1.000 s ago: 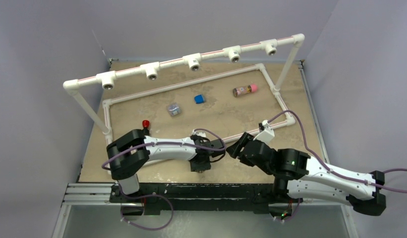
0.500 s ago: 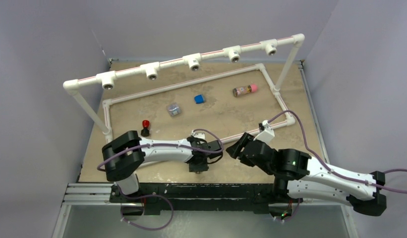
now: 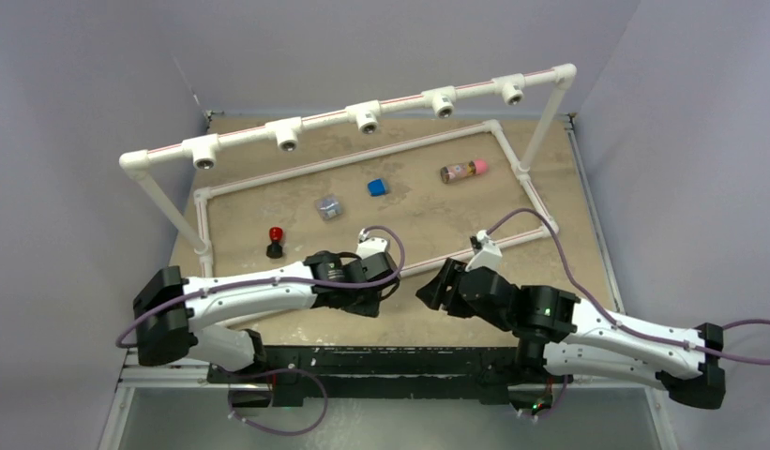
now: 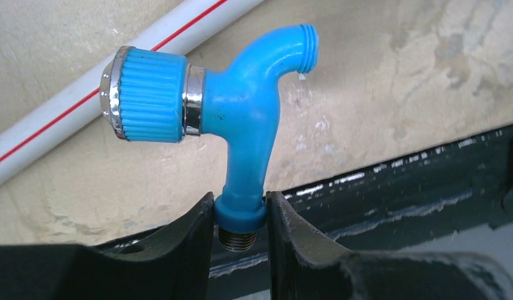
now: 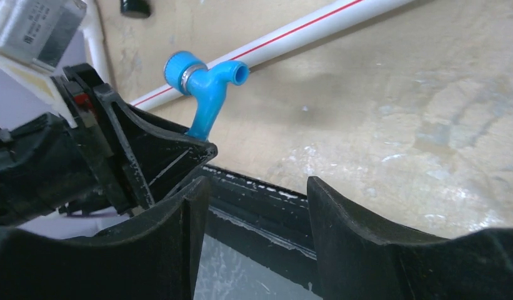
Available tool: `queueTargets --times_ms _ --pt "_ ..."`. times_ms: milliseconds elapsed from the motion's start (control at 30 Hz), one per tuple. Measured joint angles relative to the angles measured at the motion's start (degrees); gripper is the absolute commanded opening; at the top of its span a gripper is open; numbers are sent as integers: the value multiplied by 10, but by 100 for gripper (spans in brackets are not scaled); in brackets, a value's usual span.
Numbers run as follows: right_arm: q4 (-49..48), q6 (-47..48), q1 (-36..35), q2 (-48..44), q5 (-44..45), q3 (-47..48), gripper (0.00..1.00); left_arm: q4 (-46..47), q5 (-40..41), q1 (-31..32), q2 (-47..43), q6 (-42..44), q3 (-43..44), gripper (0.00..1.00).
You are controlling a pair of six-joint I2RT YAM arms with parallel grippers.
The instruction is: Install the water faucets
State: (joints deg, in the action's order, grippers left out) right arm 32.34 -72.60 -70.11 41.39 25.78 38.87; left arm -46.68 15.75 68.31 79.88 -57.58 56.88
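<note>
My left gripper (image 4: pixel 241 219) is shut on the threaded base of a light-blue water faucet (image 4: pixel 247 125), which has a ribbed knob with chrome rings and a bent spout. It holds the faucet above the table near the front edge. In the top view the left gripper (image 3: pixel 367 300) hides the faucet. My right gripper (image 5: pixel 257 200) is open and empty, a short way to the right of the left one (image 3: pixel 430 289). Its camera shows the faucet (image 5: pixel 207 94) standing up out of the left fingers (image 5: pixel 147 150).
A white pipe frame (image 3: pixel 367 117) with several open tee sockets spans the back, and its floor pipes form a rectangle on the table. A dark-blue cube (image 3: pixel 377 187), a brown cylinder with a pink cap (image 3: pixel 463 170), a small clear box (image 3: pixel 329 207) and a red-topped black piece (image 3: pixel 275 241) lie inside it.
My left gripper has risen with the faucet. My right gripper has moved a little left. The red-topped piece is uncovered.
</note>
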Motion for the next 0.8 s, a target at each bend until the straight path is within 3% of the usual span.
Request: queueTargets --times_ms 200,333,467,800 --pt "-94 68 16 60 -69 0 63 -18 -32 0 -83 97 5 0" --pt "-157 113 83 93 -155 0 64 -26 -56 0 -132 161 27 0" --pt "-225 145 137 80 -228 0 66 -26 -85 0 -159 216 56 0" --pt "-333 152 148 32 -344 -14 66 -16 -161 0 -202 309 79 0"
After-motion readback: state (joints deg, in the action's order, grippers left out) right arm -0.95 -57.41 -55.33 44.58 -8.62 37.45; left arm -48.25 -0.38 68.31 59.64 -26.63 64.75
